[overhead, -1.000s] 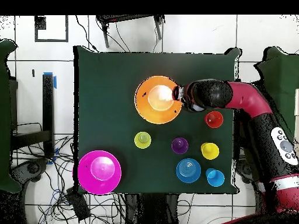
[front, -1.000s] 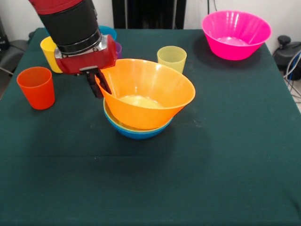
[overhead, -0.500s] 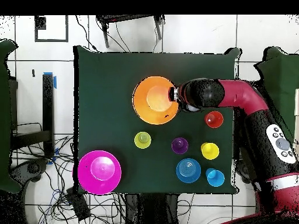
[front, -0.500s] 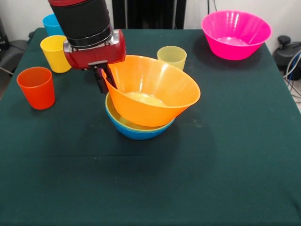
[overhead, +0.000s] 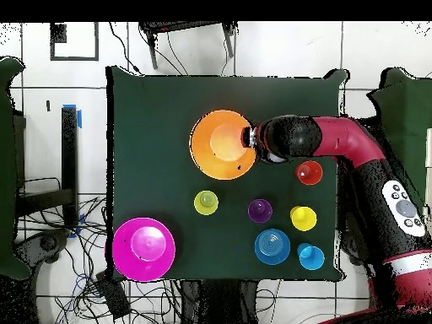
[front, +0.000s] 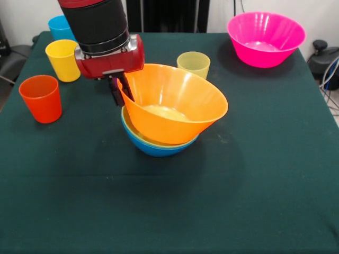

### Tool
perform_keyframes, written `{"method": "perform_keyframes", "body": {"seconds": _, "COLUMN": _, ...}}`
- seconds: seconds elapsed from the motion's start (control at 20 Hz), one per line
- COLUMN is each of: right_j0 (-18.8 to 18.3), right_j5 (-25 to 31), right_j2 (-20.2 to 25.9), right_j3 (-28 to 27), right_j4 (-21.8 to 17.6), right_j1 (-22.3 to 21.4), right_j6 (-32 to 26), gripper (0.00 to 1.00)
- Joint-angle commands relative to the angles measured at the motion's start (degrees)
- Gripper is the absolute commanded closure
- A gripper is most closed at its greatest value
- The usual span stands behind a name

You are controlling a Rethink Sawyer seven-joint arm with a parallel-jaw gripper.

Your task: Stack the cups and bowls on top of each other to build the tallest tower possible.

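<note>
- At the table's middle, the gripper (front: 121, 91) pinches the rim of the large orange-yellow bowl (front: 175, 108), one finger inside the wall and one outside.
- That bowl sits tilted in the medium blue bowl (front: 159, 147), rim higher on the gripper's side.
- Orange cup (front: 41, 98), yellow cup (front: 63, 60), blue cup (front: 59, 26) and pale yellow-green cup (front: 194, 64) stand apart on the green table (front: 249, 174).
- Large pink bowl (front: 266, 38) sits at a corner; purple cup (overhead: 260, 210) and small blue bowl (overhead: 272, 246) show overhead.
- Broad open cloth lies on the camera's side.
- No writing is readable.
</note>
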Motion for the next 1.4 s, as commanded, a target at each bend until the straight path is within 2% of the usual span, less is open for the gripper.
{"method": "perform_keyframes", "body": {"seconds": 0.05, "right_j0": 2.36, "right_j5": -2.61, "right_j2": -2.90, "right_j3": 0.69, "right_j4": -2.90, "right_j1": 4.18, "right_j6": -7.48, "gripper": 1.00}}
{"method": "perform_keyframes", "body": {"seconds": 0.5, "right_j0": 2.93, "right_j5": -3.73, "right_j2": -2.91, "right_j3": -1.02, "right_j4": -3.11, "right_j1": 5.34, "right_j6": -6.77, "gripper": 1.00}}
{"method": "perform_keyframes", "body": {"seconds": 0.7, "right_j0": 2.83, "right_j5": -5.30, "right_j2": -2.90, "right_j3": -1.17, "right_j4": -4.67, "right_j1": 4.93, "right_j6": -7.68, "gripper": 1.00}}
{"method": "perform_keyframes", "body": {"seconds": 0.75, "right_j0": 2.80, "right_j5": -5.73, "right_j2": -2.85, "right_j3": -1.14, "right_j4": -5.15, "right_j1": 4.83, "right_j6": -8.15, "gripper": 0.00}}
{"method": "perform_keyframes", "body": {"seconds": 0.9, "right_j0": 2.54, "right_j5": -6.05, "right_j2": -2.23, "right_j3": -1.48, "right_j4": -4.85, "right_j1": 5.64, "right_j6": -9.39, "gripper": 0.00}}
{"method": "perform_keyframes", "body": {"seconds": 1.15, "right_j0": 3.14, "right_j5": -7.81, "right_j2": -2.30, "right_j3": -1.83, "right_j4": -5.01, "right_j1": 4.51, "right_j6": -8.40, "gripper": 0.00}}
{"method": "perform_keyframes", "body": {"seconds": 1.4, "right_j0": 3.98, "right_j5": -6.51, "right_j2": -3.08, "right_j3": -1.37, "right_j4": -3.80, "right_j1": 4.16, "right_j6": -7.09, "gripper": 0.00}}
